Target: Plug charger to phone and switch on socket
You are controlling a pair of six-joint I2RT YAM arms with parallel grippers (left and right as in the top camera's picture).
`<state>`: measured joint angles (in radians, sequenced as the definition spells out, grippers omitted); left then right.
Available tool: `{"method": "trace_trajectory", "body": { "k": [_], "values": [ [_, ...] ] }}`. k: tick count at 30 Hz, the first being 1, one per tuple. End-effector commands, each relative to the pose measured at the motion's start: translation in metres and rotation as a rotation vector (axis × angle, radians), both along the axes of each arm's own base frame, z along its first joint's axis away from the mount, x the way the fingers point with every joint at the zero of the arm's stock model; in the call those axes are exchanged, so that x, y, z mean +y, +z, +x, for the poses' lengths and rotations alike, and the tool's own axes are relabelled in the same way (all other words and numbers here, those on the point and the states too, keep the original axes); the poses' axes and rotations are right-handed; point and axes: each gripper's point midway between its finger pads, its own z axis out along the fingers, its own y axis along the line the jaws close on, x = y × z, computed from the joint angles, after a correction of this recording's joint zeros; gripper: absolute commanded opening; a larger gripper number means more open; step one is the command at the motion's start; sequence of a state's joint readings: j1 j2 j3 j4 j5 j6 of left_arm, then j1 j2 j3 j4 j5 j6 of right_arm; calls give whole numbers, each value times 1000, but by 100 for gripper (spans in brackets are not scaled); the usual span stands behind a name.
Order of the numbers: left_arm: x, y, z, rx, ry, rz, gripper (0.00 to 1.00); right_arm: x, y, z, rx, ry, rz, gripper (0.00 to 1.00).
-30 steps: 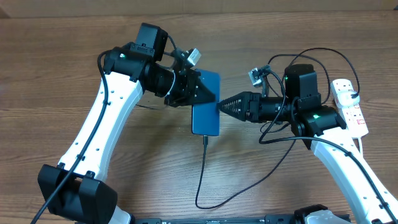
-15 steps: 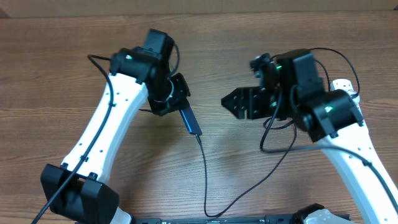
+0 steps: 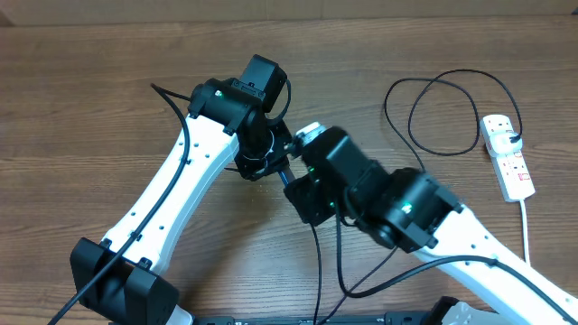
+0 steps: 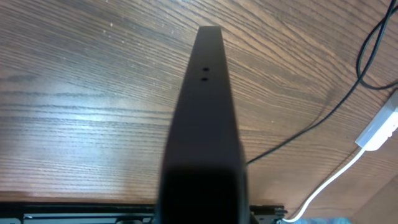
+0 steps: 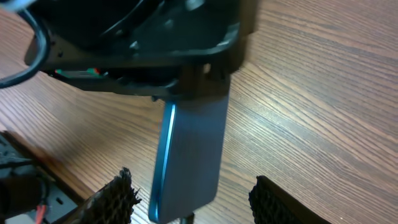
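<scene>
My left gripper (image 3: 271,161) is shut on the phone (image 3: 285,173) and holds it on edge above the table. In the right wrist view its blue back (image 5: 193,146) hangs down from the left gripper's black jaws. In the left wrist view the phone is a dark edge (image 4: 206,93). The charger cable (image 3: 318,262) runs down from the phone's lower end, and its far part loops (image 3: 433,99) to the socket (image 3: 508,161) at the right. My right gripper (image 5: 199,205) is open, with one finger on each side of the phone's lower end.
The right arm (image 3: 397,203) lies across the middle of the table, over the cable. The socket's white cord (image 3: 526,212) runs toward the front edge. A black cable (image 4: 298,134) and a white cord (image 4: 373,130) show in the left wrist view.
My left gripper turned the phone from flat onto its edge and shifted slightly left. My right arm swung left from near the socket to the phone, jaws open around its lower end.
</scene>
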<state>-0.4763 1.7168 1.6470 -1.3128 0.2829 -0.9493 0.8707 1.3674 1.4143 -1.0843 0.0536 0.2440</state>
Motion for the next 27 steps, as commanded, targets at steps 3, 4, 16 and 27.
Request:
{"method": "trace_trajectory", "body": {
  "k": [3,4,16,27],
  "values": [
    [-12,14,-8,21,7,-88,4,7,-13,7,-27,-28,-74,60],
    [-12,14,-7,20,7,-88,4,9,-18,7,-19,-24,-86,60],
    [-12,14,-5,7,9,-83,4,16,-36,9,11,-15,-126,19],
    [-19,19,11,-54,20,-118,4,20,-33,12,-4,-16,-106,4]
  ]
}}
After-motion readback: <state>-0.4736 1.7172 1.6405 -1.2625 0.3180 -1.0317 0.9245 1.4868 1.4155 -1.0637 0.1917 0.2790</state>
